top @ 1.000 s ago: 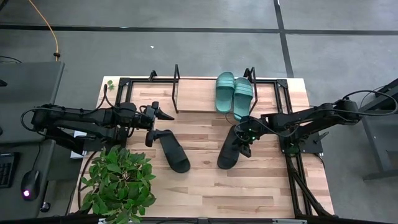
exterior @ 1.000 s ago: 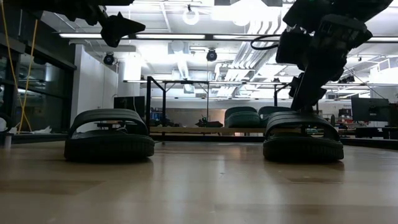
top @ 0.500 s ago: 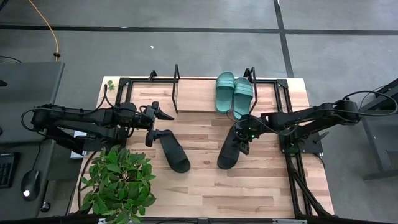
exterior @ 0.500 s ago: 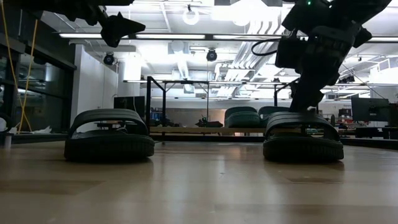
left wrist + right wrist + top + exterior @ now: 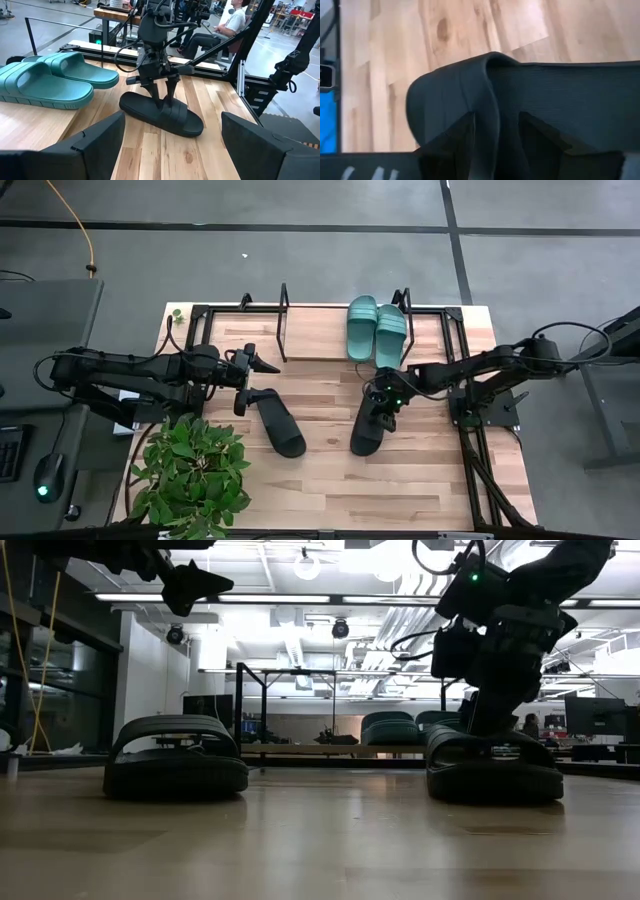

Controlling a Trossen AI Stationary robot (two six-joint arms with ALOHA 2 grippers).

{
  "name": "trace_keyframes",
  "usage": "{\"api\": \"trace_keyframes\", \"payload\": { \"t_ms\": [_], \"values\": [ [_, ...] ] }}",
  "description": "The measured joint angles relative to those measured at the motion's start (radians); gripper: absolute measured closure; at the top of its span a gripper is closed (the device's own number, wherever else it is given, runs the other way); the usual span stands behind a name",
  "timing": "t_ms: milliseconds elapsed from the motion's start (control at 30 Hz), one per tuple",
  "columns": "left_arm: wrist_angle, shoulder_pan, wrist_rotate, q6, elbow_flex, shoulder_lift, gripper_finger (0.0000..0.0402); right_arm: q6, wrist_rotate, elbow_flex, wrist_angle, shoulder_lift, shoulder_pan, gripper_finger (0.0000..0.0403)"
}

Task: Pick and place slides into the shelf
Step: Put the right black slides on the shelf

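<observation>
Hovering wide-jawed and empty above the left black rubber slide (image 5: 277, 420), the left gripper (image 5: 246, 379) waits, while the right gripper (image 5: 384, 402) has lowered, jaws straddling the strap of the right black rubber slide (image 5: 368, 426) on the wooden worktop (image 5: 330, 470), the grasp nearly set; no writing is legible.

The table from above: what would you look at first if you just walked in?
Probably the right gripper, its jaws still open around the strap of a black slide near the middle of the table. Next, the two teal slides side by side on the shelf at the far edge. The left gripper hangs open over the other black slide, beside a leafy plant at the near left corner.
</observation>
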Motion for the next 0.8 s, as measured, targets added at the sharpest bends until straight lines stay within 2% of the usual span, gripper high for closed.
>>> {"api": "trace_keyframes", "payload": {
  "t_ms": [467,600,800],
  "values": [
    [0.0,0.0,0.0,0.002,0.0,0.0,0.0089,-0.002,-0.079,-0.001,0.045,0.004,-0.004,0.0264],
    [0.0,0.0,0.0,0.002,0.0,0.0,0.0089,-0.002,-0.079,-0.001,0.046,0.004,-0.004,0.0292],
    [0.0,0.0,0.0,0.002,0.0,0.0,0.0089,-0.021,-0.089,-0.001,0.046,0.004,-0.005,0.0354]
  ]
}}
